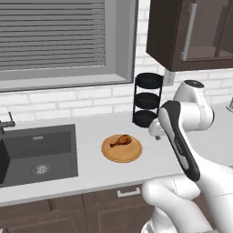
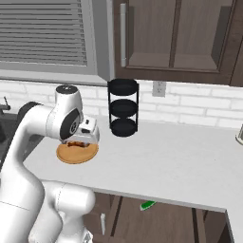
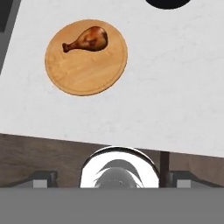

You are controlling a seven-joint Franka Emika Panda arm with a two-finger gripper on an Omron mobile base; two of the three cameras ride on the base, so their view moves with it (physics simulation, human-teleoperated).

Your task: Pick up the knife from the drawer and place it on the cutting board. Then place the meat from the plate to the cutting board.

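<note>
- Pale grey stone counter (image 2: 180, 161): its front lip overhangs the drawer. If I dive straight from here, I think the wrist could clip that edge.
- Black three-tier wire rack (image 1: 148, 100): stands just behind the plate, so a wide swing could knock it. Both base views show its full height; the hand view catches just its foot.
- Round tan wooden plate (image 3: 86, 57): on the counter, left of the rack.
- Claw (image 3: 111, 178): tips spread fully wide, nothing held, above the counter's front edge near the plate. The risk I see is grabbing the meat first, which is the wrong order.
- Green-handled small knife (image 2: 148, 205): low under the counter lip, in the drawer. The right base view gives me the handle; blade hidden, so a blind grasp may slip.
- Reddish-brown chicken drumstick meat (image 3: 87, 39): on the plate's far side; the hand view is clearest.
</note>
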